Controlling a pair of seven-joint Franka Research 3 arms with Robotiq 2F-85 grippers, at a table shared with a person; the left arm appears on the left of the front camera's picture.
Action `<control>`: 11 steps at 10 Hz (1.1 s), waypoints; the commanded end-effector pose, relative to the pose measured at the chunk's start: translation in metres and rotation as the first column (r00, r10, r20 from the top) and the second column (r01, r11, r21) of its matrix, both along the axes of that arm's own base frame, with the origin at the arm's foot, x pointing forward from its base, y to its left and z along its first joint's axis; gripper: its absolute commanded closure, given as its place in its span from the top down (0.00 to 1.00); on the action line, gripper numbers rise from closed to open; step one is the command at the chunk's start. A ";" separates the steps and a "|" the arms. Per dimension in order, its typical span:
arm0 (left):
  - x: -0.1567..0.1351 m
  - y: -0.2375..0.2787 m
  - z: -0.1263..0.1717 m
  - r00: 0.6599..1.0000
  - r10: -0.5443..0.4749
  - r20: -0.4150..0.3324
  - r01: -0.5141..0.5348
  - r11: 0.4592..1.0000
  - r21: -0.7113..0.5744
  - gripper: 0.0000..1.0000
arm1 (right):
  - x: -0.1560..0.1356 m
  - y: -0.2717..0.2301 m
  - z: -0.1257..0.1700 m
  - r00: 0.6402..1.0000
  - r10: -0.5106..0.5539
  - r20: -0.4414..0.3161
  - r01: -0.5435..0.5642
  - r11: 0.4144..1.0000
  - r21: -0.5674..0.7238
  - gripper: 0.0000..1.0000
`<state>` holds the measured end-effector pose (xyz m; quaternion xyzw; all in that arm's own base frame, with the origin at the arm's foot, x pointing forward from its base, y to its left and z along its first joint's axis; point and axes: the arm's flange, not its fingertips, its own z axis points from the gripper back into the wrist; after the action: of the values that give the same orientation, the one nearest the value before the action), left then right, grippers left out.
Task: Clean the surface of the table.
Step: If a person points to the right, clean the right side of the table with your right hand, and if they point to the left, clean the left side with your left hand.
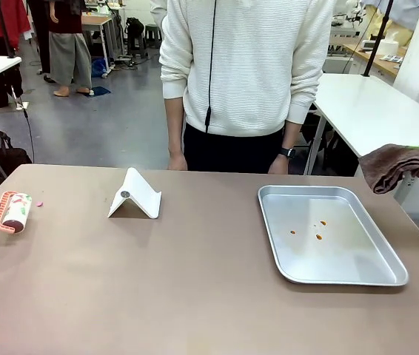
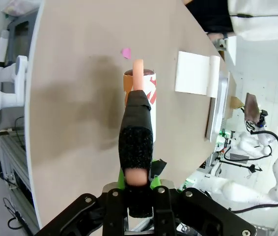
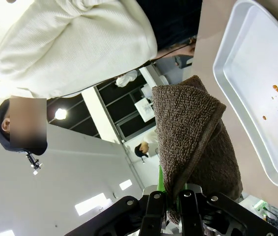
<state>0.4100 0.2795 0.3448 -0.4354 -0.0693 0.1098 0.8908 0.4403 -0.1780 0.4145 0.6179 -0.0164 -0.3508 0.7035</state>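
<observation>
**A:** Scrap point(image 1: 39, 203), the pink one: where does it lie from the roller point(image 1: 15, 211)?

**B:** Just beside the drum's far end, on the table point(image 1: 195, 281) near its left end. The left gripper point(image 2: 138, 189) is clamped on the roller's handle. The drum sits crosswise to the handle, which points roughly toward the scrap.

**A:** So it needs a forward pass?

**B:** I judge so, since a drum rolls across its axis. The left arm is far nearer.

**A:** And the right gripper point(image 3: 174, 196)?

**B:** Clenched on a brown towel point(image 1: 391, 166), held off the table's right edge, near the tray point(image 1: 357, 251) with its orange spots point(image 1: 318, 237).
</observation>
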 end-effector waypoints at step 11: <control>0.037 0.003 -0.021 0.985 0.166 -0.052 -0.163 0.985 0.047 0.19 | -0.002 0.000 0.004 1.000 -0.004 0.005 0.004 1.000 -0.001 0.00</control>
<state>0.4402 0.2859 0.3291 -0.4196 -0.0970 0.1789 0.8846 0.4403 -0.1780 0.4145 0.6179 -0.0163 -0.3508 0.7035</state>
